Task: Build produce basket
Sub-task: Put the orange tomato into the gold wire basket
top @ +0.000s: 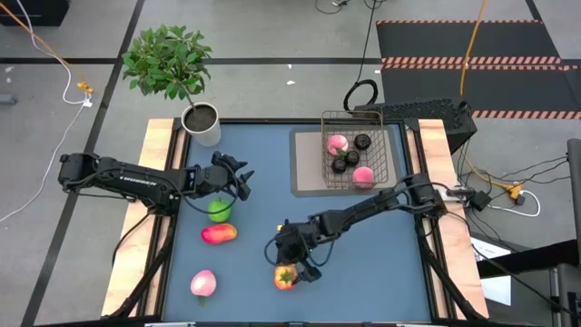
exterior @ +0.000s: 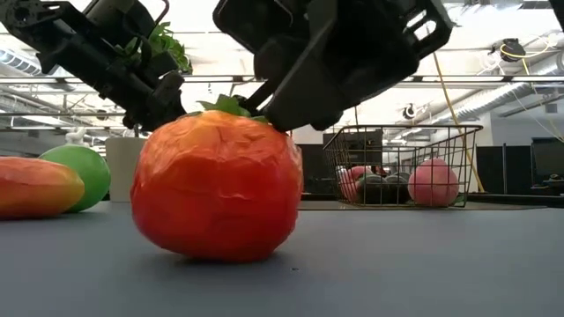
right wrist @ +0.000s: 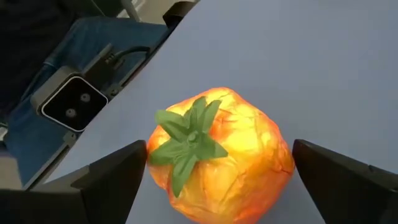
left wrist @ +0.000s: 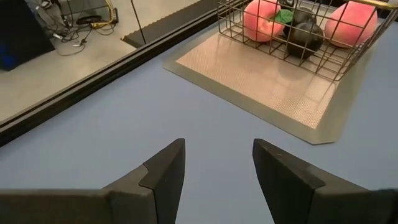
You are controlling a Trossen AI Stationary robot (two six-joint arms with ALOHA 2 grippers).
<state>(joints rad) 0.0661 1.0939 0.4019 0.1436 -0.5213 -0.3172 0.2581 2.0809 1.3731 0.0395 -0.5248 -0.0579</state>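
The round orange toy pepper with a green leafy top (right wrist: 221,152) sits on the blue worktop (top: 363,245), well apart from the wire basket (top: 359,151). The right pincer (right wrist: 221,171) is open around it. It looks light and crinkly; squeeze its round sides. The left pincer (left wrist: 217,174) hangs open near the green apple (top: 219,211).

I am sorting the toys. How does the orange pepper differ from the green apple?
The orange pepper is orange-red with a green leafy top; the green apple is plain green. The pepper sits between the right gripper's open fingers; the apple lies beside the left gripper. Both rest on the table, outside the basket.
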